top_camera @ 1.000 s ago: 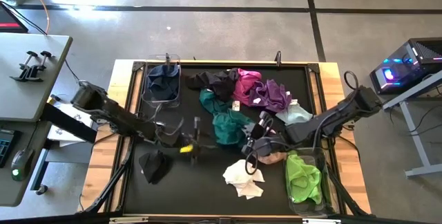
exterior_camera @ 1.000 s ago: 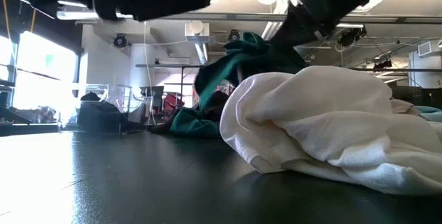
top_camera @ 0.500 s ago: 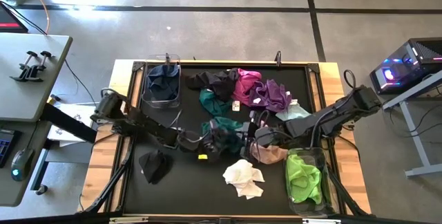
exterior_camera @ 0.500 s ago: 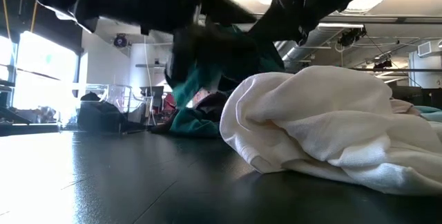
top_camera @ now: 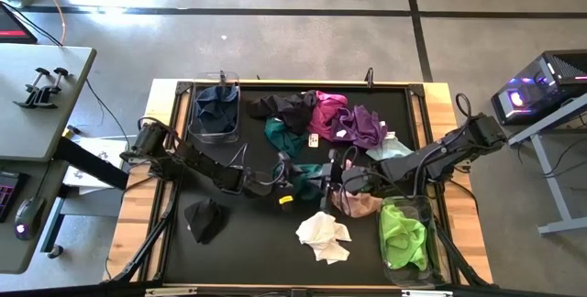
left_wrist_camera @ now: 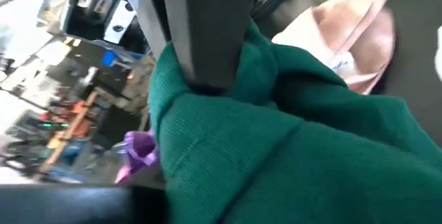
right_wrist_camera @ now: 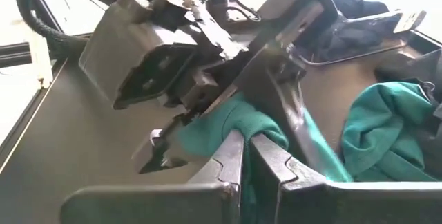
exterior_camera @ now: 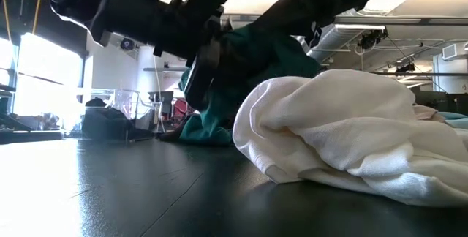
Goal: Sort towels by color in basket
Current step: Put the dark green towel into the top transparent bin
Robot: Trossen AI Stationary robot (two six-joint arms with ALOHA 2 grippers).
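Note:
A teal towel [top_camera: 307, 176] hangs in mid-table between my two grippers, lifted off the black mat [exterior_camera: 256, 61]. My left gripper [top_camera: 286, 185] reaches in from the table's left and my right gripper [top_camera: 328, 180] from the right; the right is shut on this towel, the left still open around it. A second teal towel [top_camera: 284, 135] lies on the mat just beyond. The white towel [top_camera: 323, 236] lies crumpled near the front, a black one [top_camera: 204, 217] at front left and a pink one [top_camera: 362, 203] under my right arm. My left gripper has a bunched fold of the teal towel [left_wrist_camera: 207, 106] between its fingers; one finger [left_wrist_camera: 200, 37] dents the cloth. It comes level from the table's left. The towel is clear of the mat. My right gripper pinches the teal towel's other side [right_wrist_camera: 238, 124] between its nearly closed fingers [right_wrist_camera: 231, 162], coming from the table's right. The cloth bulges out past the fingertips toward the left gripper and sits lifted.
A clear bin with a navy towel [top_camera: 215, 109] stands at the far left, and another with lime green towels [top_camera: 404, 233] at the near right. Black [top_camera: 280, 106], magenta [top_camera: 328, 112], purple [top_camera: 367, 125] and mint [top_camera: 393, 150] towels are heaped along the far side.
My left gripper has travelled toward the table's right, from open mat to the teal towel that my right gripper holds up, and has closed in on it. The right gripper has stayed roughly in place with the towel lifted.

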